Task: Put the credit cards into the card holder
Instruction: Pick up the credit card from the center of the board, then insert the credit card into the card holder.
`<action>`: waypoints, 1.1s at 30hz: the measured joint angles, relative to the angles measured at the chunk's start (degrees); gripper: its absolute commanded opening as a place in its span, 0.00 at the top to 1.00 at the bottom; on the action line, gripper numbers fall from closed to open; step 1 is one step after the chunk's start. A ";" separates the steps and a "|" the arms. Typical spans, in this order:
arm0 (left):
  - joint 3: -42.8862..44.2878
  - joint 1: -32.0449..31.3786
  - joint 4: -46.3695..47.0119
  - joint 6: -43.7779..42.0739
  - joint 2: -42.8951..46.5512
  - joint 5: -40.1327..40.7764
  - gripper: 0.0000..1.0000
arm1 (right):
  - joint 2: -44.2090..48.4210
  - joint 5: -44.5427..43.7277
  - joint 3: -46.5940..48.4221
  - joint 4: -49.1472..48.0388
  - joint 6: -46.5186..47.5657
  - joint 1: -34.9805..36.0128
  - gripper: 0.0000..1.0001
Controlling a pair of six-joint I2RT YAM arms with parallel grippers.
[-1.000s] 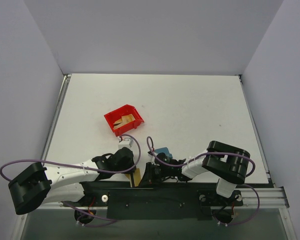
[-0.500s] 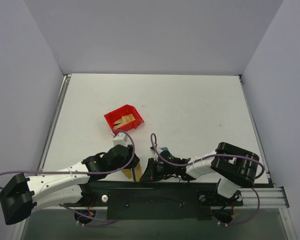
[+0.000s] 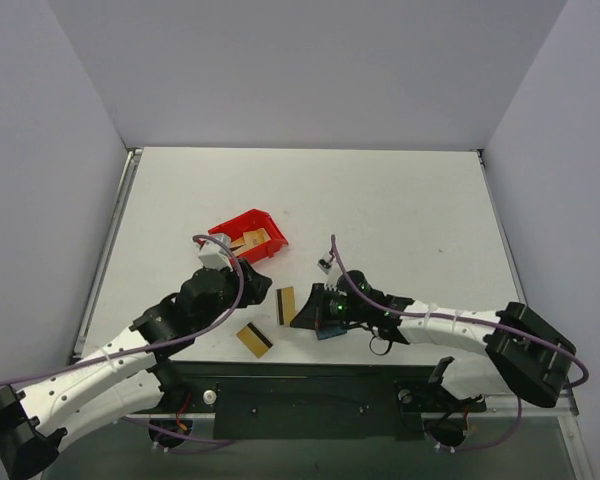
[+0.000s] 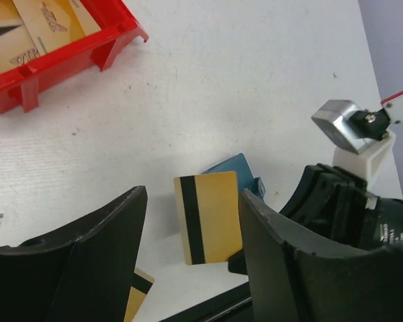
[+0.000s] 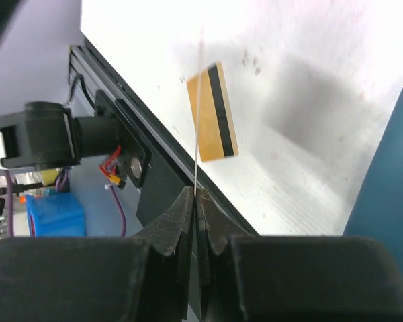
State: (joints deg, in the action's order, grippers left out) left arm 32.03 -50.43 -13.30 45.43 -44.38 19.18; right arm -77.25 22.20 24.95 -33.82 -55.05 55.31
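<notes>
A gold credit card [image 3: 285,305] with a dark stripe is pinched by one edge in my shut right gripper [image 3: 303,314]. In the right wrist view it shows as a thin edge [image 5: 198,121] rising from the gripper [image 5: 195,194]. My left gripper [image 4: 191,198] stands open just left of it [image 3: 263,292]; the held card [image 4: 208,218] is in front of its fingers without touching them. A second credit card [image 3: 255,340] lies flat near the table's front edge [image 5: 215,114]. The teal card holder [image 3: 330,330] lies on the table under the right gripper, mostly hidden [image 4: 238,168].
A red bin [image 3: 248,238] holding more tan cards [image 4: 54,50] stands behind the left gripper. The black mounting rail [image 3: 310,385] runs along the near table edge, close to the loose card. Grey walls enclose the white table.
My left gripper has risen and opened, and the right gripper now holds the card. Both arms have reached farther onto the table, away from the rail.
</notes>
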 measured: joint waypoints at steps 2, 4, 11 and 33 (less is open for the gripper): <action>0.00 1.88 0.42 -1.44 1.44 -1.36 0.31 | 2.58 1.05 1.95 3.72 2.60 -2.67 1.00; 0.00 3.48 1.22 -2.56 2.93 -3.19 0.31 | 4.50 2.69 4.55 6.88 5.18 -4.87 1.00; 0.00 10.05 9.99 -4.74 6.54 -15.34 0.31 | 9.46 11.63 8.13 9.60 9.09 -11.47 1.00; -2.82 15.50 26.80 0.90 1.22 -38.38 0.36 | 13.31 29.70 3.61 -11.80 -3.93 -19.39 1.00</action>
State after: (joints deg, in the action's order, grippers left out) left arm 29.21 -34.94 13.50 46.33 -43.16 -19.20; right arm -63.94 51.90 28.56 -45.63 -58.98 35.92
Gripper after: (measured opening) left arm 0.676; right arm 0.002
